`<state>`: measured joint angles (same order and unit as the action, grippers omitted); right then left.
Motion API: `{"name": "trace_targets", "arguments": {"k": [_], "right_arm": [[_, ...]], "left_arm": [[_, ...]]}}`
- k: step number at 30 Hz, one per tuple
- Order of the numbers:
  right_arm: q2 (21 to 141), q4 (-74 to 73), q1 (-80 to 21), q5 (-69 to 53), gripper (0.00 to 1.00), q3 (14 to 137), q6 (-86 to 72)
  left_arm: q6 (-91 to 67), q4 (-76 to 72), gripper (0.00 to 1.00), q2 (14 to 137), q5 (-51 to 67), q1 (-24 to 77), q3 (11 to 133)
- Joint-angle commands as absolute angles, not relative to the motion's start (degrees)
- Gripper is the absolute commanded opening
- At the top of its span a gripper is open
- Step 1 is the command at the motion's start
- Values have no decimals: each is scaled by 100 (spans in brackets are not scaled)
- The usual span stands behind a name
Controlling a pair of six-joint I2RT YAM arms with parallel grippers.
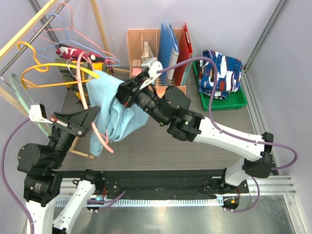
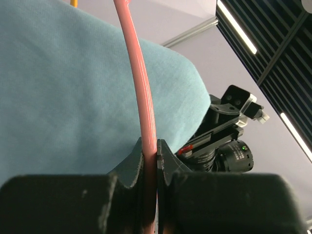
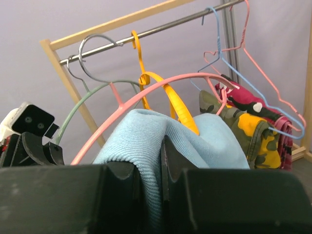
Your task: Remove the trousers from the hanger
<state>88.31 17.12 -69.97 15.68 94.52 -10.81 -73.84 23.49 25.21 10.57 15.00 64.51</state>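
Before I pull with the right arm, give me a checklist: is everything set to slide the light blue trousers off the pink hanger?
1. Left jaws shut on the pink plastic hanger: ok.
2. Right jaws pinching the plain light blue cloth trousers: ok.
3. Trousers free of the hanger: not ok, draped over it.
4. Hanger's hook off the metal rail: cannot tell.
5. Yellow-olive camouflage trousers clear of the pull: cannot tell, they hang close.
6. Green plastic tray in place on the right: ok.
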Motion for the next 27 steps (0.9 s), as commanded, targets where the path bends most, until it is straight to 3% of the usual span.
{"name": "trace_targets", "arguments": {"k": [1,8,21,27], "right_arm": [[7893,2999,-6979,1652,1,10730,-687],[7831,2444,-6979,1626,1,11645,-229],[6795,2022,-6979,1538,1,11409,280],[5978,1407,-6979,2065,1,10952,992]], "left_arm": [[-7233,2803,0,2514,695,1459,6355],[-7181,2979,0,2505,449,1468,6416],[-6864,3454,0,2522,44,1459,6724],[-6707,3226,0,2680,579,1459,6706]]}}
